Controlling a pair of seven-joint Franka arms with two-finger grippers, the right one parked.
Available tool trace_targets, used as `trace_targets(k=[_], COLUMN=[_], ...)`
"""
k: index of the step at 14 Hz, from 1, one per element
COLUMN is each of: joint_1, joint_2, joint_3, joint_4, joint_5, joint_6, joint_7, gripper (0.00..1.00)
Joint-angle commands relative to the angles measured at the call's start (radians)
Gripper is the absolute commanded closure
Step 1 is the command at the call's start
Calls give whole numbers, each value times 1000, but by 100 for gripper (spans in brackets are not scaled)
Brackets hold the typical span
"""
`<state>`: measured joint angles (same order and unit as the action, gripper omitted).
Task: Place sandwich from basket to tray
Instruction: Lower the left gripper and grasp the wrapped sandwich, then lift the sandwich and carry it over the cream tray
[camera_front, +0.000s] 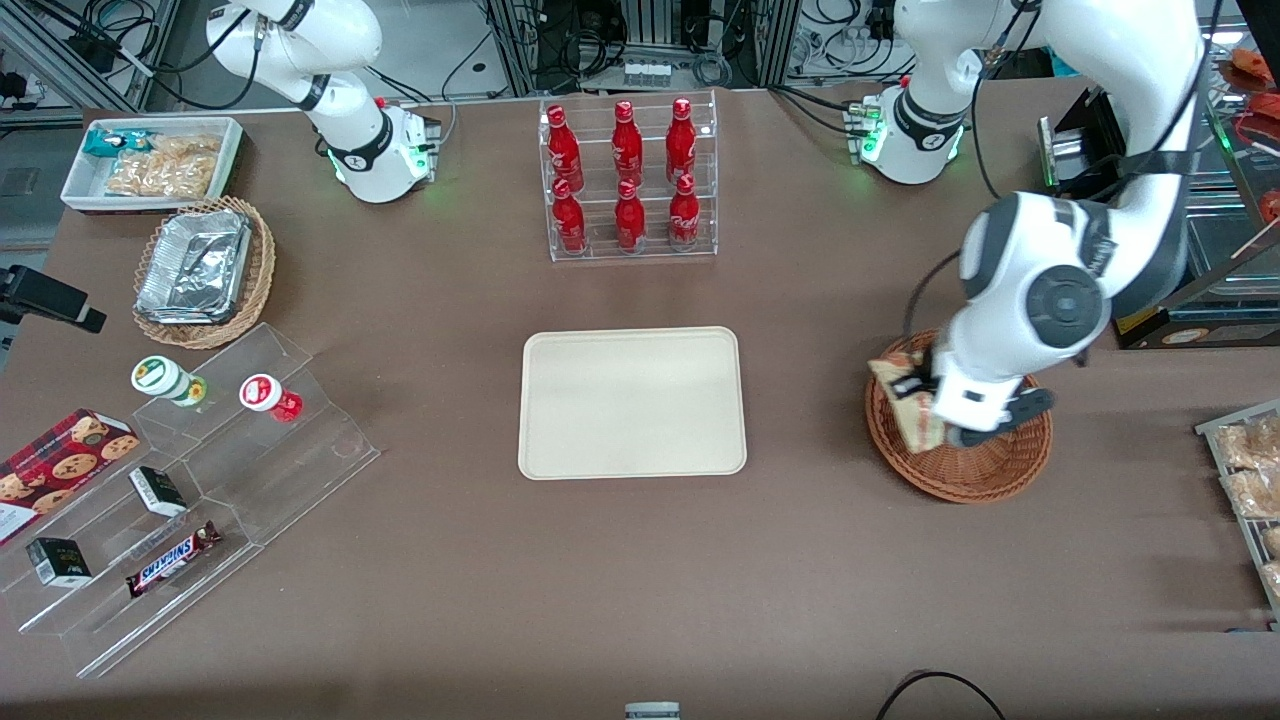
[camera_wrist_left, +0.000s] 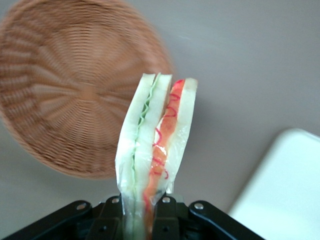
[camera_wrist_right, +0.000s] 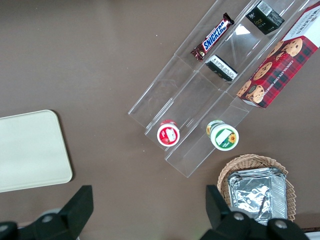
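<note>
My left gripper (camera_front: 938, 412) hangs over the reddish-brown wicker basket (camera_front: 965, 472) at the working arm's end of the table. It is shut on the clear-wrapped sandwich (camera_front: 908, 392), which is lifted clear of the basket. In the left wrist view the black fingers (camera_wrist_left: 172, 212) pinch the wedge (camera_wrist_left: 155, 135) at its base, with green and red filling along its edge. The basket (camera_wrist_left: 65, 90) below it holds nothing else that shows. The cream-beige tray (camera_front: 632, 402) lies flat at the table's middle, bare, and its corner shows in the wrist view (camera_wrist_left: 285, 190).
A clear rack of red bottles (camera_front: 628, 180) stands farther from the front camera than the tray. A clear stepped stand with snacks (camera_front: 190, 490), a tan basket of foil trays (camera_front: 200, 270) and a white snack bin (camera_front: 150, 160) lie toward the parked arm's end.
</note>
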<state>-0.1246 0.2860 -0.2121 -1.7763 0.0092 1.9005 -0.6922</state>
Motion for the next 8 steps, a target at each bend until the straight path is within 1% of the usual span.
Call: trace_targets(k=[1, 2, 3, 5, 8], joint_1=[-62, -91, -125, -228, -348], joint_2=[236, 293, 333, 402, 501], joint_3=[-42, -58, -61, -61, -59], joint_4=[269, 323, 368, 431, 521], joint_5=[-20, -43, -44, -40, -37], joint_6=[-89, -90, -87, -75, 18], joint_7=[-7, -27, -35, -116, -213], gripper=[91, 92, 94, 95, 95])
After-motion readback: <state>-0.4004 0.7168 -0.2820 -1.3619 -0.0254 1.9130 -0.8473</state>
